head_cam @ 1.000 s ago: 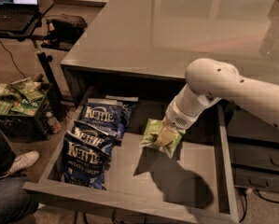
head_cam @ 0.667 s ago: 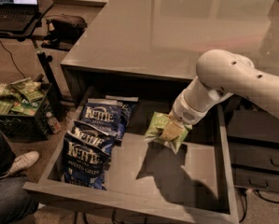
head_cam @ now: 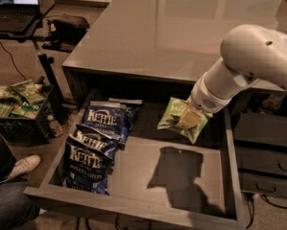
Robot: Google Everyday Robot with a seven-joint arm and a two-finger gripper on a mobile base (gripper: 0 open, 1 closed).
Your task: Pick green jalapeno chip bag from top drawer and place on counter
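The green jalapeno chip bag (head_cam: 179, 118) hangs in the air above the open top drawer (head_cam: 133, 205), held from its right side. My gripper (head_cam: 197, 110) is shut on the bag, at the end of the white arm that comes in from the right. The bag's shadow falls on the drawer's flat grey bottom. The bag is below the level of the counter (head_cam: 181, 28), near its front edge. The fingers themselves are mostly hidden behind the wrist and the bag.
Several dark blue Kettle bags (head_cam: 97, 145) lie along the drawer's left side. Smaller dark drawers (head_cam: 265, 157) stand at the right. A crate of green bags (head_cam: 16, 102) sits on the floor at left, beside a person's leg and shoe (head_cam: 18, 169). A laptop desk (head_cam: 16, 8) is at far left.
My gripper has lifted the green bag up and to the right, from low in the drawer toward the counter's front edge. The blue bags have not moved.
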